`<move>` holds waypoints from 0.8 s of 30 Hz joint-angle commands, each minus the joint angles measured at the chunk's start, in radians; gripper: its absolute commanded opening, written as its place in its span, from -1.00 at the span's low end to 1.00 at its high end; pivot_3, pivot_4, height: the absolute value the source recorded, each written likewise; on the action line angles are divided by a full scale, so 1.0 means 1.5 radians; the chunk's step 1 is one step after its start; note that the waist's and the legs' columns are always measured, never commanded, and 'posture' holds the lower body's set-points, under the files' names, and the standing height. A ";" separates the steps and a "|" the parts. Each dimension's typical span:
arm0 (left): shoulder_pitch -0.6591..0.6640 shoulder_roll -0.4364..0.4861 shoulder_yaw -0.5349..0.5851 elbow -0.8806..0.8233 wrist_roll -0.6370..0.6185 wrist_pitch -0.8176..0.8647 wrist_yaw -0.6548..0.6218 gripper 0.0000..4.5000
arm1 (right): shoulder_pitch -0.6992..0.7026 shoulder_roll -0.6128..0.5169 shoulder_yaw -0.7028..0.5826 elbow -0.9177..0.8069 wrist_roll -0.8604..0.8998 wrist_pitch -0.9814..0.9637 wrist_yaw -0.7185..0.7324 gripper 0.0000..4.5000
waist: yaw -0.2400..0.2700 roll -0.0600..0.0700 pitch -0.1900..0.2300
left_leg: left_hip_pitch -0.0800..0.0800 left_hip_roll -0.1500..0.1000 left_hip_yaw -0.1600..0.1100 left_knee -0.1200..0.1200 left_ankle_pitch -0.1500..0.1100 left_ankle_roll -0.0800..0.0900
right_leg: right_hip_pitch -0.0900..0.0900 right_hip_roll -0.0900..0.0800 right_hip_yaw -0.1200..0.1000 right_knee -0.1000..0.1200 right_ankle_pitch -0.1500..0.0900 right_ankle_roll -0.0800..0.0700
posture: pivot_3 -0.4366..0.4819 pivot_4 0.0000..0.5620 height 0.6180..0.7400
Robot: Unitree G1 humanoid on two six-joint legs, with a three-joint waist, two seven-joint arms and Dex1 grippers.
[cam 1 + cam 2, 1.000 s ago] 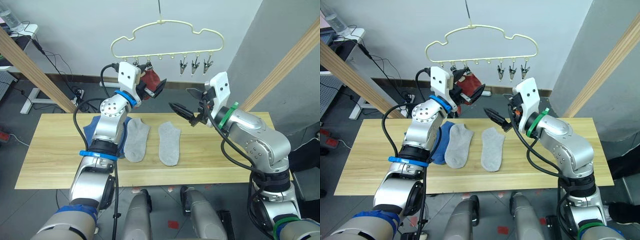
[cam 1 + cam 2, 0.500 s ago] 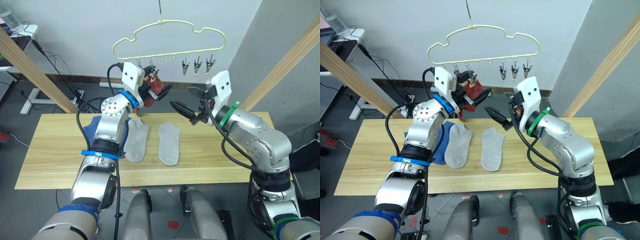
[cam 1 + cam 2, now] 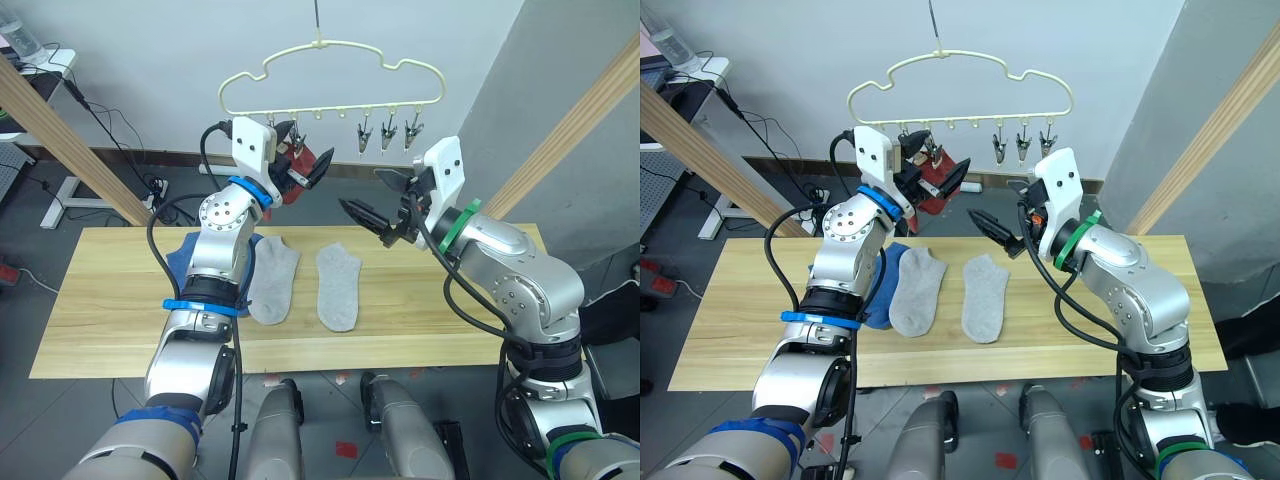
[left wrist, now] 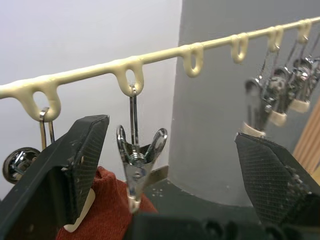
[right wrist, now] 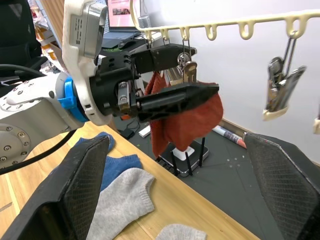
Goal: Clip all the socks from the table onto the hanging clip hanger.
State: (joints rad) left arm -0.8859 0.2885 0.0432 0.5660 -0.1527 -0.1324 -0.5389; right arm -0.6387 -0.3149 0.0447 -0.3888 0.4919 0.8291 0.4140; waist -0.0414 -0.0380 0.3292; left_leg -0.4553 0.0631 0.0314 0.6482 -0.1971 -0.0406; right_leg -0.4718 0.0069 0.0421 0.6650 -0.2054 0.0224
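Right wrist view: left gripper (image 5: 165, 90) fingers parted around rust-red sock (image 5: 186, 120) hanging from clip (image 4: 136, 165); right gripper (image 3: 375, 205) fingers released, waiting nearby.

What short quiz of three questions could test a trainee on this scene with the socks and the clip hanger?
1. True or false: the two grey socks lie on the table.
2. What colour is the sock hanging at the clip hanger? A) blue B) rust-red C) grey
3. Fill in: the right claw is ____, holding nothing.

Key:
1. True.
2. B; the rust-red sock hangs by the left claw.
3. Open.
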 commanded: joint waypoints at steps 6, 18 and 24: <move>-0.021 -0.001 0.007 0.007 0.007 -0.022 0.013 0.19 | -0.011 -0.009 0.001 -0.039 0.006 -0.012 0.010 1.00 | 0.000 0.000 0.000 | 0.000 0.000 0.000 0.000 0.000 0.000 | 0.000 0.000 0.000 0.000 0.000 0.000 | -0.26 0.06 1.00; -0.020 -0.001 0.007 0.007 0.013 -0.026 0.021 0.19 | -0.019 0.006 0.001 -0.049 -0.008 -0.101 0.018 1.00 | 0.000 0.000 0.000 | 0.000 0.000 0.000 0.000 0.000 0.000 | 0.000 0.000 0.000 0.000 0.000 0.000 | -0.25 0.04 1.00; -0.026 -0.001 0.007 0.015 0.017 -0.034 0.024 0.19 | -0.020 0.003 0.005 -0.043 -0.012 -0.114 0.015 1.00 | 0.000 0.000 0.000 | 0.000 0.000 0.000 0.001 0.000 0.000 | 0.000 0.000 0.000 0.000 0.000 -0.001 | -0.26 0.05 1.00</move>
State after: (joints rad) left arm -0.9029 0.2884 0.0464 0.6013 -0.1325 -0.1547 -0.5112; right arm -0.6574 -0.3066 0.0599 -0.4120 0.4726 0.6823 0.4344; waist -0.0413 -0.0382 0.3291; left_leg -0.4553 0.0630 0.0314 0.6495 -0.1971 -0.0407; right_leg -0.4714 0.0068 0.0420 0.6657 -0.2048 0.0216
